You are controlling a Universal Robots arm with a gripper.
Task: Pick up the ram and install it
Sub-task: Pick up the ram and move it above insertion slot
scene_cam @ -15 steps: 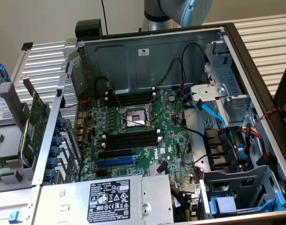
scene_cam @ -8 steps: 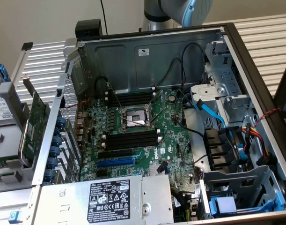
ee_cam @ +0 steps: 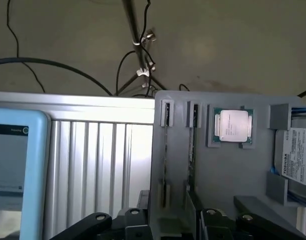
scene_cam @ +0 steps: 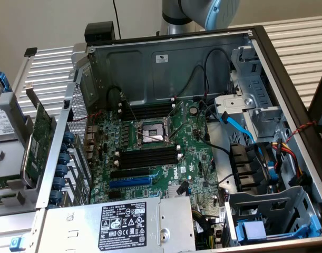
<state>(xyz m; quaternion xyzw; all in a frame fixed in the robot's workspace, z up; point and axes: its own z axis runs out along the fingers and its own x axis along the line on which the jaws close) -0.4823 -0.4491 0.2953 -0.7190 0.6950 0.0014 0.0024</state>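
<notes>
In the exterior view, an open computer case (scene_cam: pixel 255 63) lies on its side, and the motherboard (scene_cam: pixel 150 158) faces up. I count eight black memory slots in two groups of four: one group (scene_cam: pixel 147 112) above the CPU socket (scene_cam: pixel 153 134) and one group (scene_cam: pixel 149 156) below it. All of them look empty, so no ram is installed yet. Only the lower part of the arm (scene_cam: pixel 203 13) shows, at the top edge behind the case; the gripper itself is not visible here. On the exterior view's left, a green expansion card (scene_cam: pixel 38 142) stands beside the case wall; it is not the task's thing.

In the wrist view, a grey holder tray (ee_cam: pixel 218 175) sits below the camera. Two ram sticks stand on edge in its narrow slots, side by side: one ram (ee_cam: pixel 165 155) and a second ram (ee_cam: pixel 191 155). Near them on the tray lies one CPU chip (ee_cam: pixel 233 125), and one hard drive (ee_cam: pixel 298 157) is at the tray's edge. The gripper (ee_cam: pixel 168 220) hangs near the ends of the sticks. Its black parts reach toward them, but I cannot tell how wide it stands, and it seems to hold nothing. In my judgement the task is at its beginning: picking up and installing are both left to do.
</notes>
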